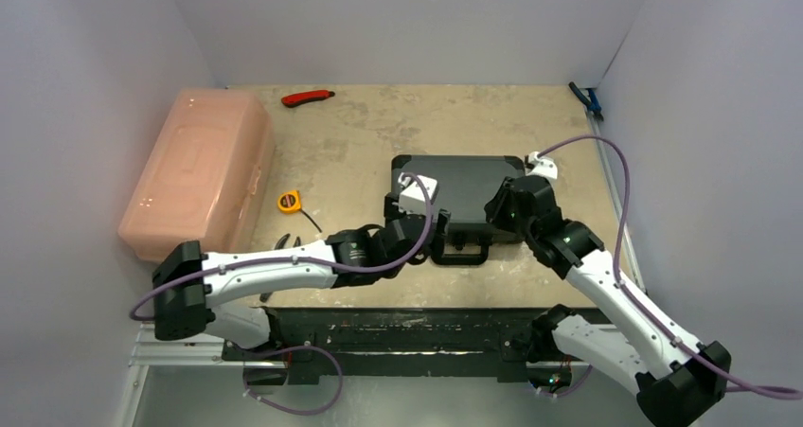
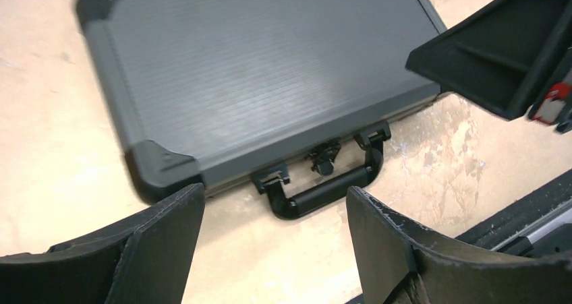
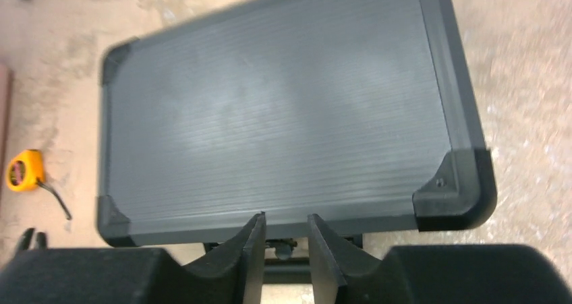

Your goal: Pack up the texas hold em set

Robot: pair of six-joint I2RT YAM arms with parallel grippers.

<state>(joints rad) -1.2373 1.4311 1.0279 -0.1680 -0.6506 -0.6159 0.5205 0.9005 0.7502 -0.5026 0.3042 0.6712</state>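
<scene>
The texas hold em set shows as a black ribbed briefcase point(image 1: 469, 183) lying flat and closed on the table, its handle point(image 1: 461, 253) facing the arms. In the left wrist view the briefcase point(image 2: 256, 68) fills the top and the handle point(image 2: 324, 189) lies just beyond my left gripper point(image 2: 275, 213), which is wide open and empty over bare table. My right gripper point(image 3: 285, 226) hovers over the near edge of the briefcase point(image 3: 283, 115), above the middle latch point(image 3: 283, 249), its jaws a little apart with nothing between them. From above, the left gripper point(image 1: 437, 240) and right gripper point(image 1: 502, 214) flank the handle.
A large translucent pink box point(image 1: 199, 167) stands at the left. A yellow tape measure point(image 1: 289, 201) lies between it and the case. A red utility knife point(image 1: 308, 97) sits at the back and blue pliers point(image 1: 585, 97) at the back right. White walls close in three sides.
</scene>
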